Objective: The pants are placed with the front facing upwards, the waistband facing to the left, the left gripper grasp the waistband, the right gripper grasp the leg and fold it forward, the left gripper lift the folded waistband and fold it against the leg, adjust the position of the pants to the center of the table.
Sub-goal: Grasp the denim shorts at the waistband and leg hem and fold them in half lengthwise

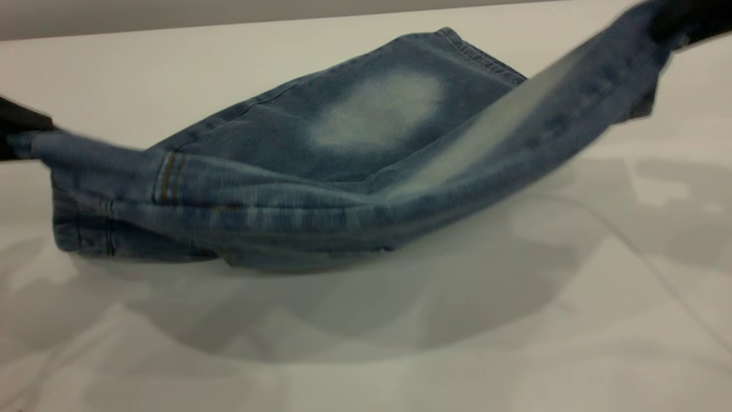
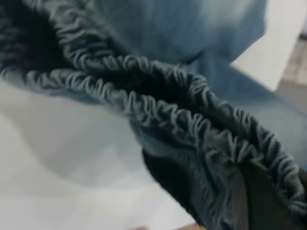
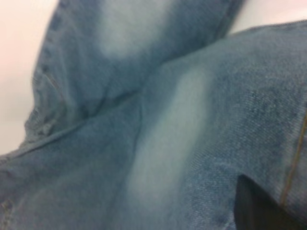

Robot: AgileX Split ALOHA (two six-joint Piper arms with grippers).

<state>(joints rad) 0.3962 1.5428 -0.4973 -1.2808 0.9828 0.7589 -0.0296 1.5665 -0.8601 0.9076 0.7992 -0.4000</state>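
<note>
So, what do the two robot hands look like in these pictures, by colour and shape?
Little of either shows. The left hand is a matte black, angular piece at the exterior view's left edge; its wrist view shows one dark tapered finger. The right hand is a blurred black shape at the upper right corner; its wrist view shows one black finger. No cables or markings are visible.

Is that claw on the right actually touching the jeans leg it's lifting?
Touching. In the exterior view the right gripper pinches the end of the leg, which hangs lifted off the table.
</note>
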